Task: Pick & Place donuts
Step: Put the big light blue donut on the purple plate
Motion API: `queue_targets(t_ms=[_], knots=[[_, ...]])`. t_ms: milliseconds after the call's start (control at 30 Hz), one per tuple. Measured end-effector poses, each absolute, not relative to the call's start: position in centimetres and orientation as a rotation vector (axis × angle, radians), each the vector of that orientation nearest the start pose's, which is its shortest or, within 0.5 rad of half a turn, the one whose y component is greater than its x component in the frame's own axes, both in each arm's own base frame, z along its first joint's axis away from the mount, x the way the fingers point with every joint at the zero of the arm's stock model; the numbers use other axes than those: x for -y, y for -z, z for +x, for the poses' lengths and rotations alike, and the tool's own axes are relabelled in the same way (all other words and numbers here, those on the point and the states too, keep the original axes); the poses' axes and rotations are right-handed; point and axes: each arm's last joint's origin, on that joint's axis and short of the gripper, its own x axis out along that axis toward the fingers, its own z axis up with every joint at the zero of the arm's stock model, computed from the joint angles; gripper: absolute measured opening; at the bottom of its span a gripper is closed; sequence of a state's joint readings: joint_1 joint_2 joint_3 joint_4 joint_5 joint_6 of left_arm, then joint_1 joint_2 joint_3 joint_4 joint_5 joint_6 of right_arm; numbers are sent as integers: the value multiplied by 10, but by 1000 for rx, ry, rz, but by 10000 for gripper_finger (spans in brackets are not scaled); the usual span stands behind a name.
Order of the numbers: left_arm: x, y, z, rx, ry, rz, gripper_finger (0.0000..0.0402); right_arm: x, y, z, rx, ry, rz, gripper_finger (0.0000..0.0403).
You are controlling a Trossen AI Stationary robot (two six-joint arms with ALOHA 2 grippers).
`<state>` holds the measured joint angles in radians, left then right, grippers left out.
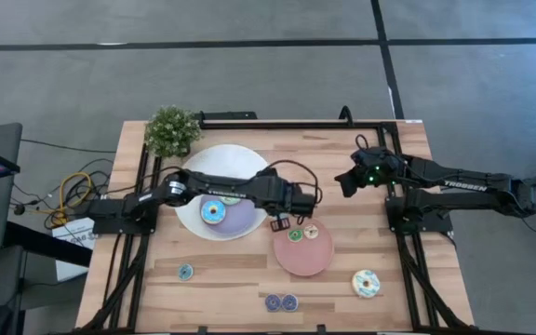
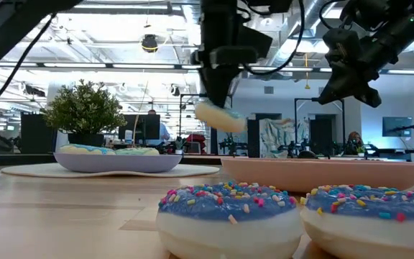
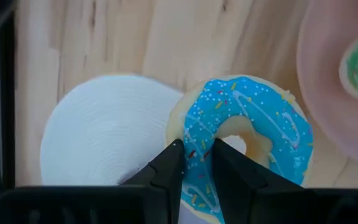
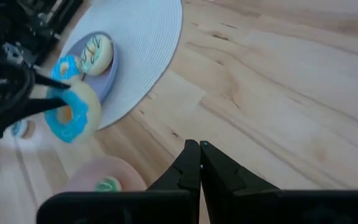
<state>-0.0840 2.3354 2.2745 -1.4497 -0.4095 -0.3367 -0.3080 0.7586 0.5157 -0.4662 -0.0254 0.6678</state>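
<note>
Item: sky-blue iced ring donut with sprinkles (image 3: 247, 143), pinched through its rim by your left hand (image 3: 196, 163), carried mid-frame between the big white placemat (image 1: 194, 219) and round pink plate (image 1: 316, 259), apparently for transfer. Right hand (image 4: 199, 163) closed, empty, parked above bench (image 1: 380, 233), right of frame.

Pink plate (image 1: 319, 262), white placemat (image 1: 194, 216), potted plant (image 1: 172, 129) on table (image 1: 408, 307).
</note>
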Motion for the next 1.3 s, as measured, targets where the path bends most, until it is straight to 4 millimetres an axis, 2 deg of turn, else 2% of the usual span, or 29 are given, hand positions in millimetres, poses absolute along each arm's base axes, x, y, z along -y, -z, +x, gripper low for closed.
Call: queue_targets(t_ms=[167,467,600,700,933,1167,1300], knots=[[34,-249,428,-1322,-479,73,72,46,-222,147,-575,511,800,1],[30,-238,331,-1123,-523,-216,72,42,-224,151,-543,486,819,1],[27,-231,304,-1006,-508,-332,72,42,-227,153,-506,491,818,1],[27,-221,295,-975,-473,-372,72,42,-228,153,-485,497,845,1],[25,-203,285,-1032,-513,-389,72,42,-228,154,-470,507,888,1],[23,-201,285,-1033,-527,-376,72,42,-229,154,-467,508,896,1],[22,-192,285,-1046,-544,-361,72,42,-229,154,-466,508,897,1]])
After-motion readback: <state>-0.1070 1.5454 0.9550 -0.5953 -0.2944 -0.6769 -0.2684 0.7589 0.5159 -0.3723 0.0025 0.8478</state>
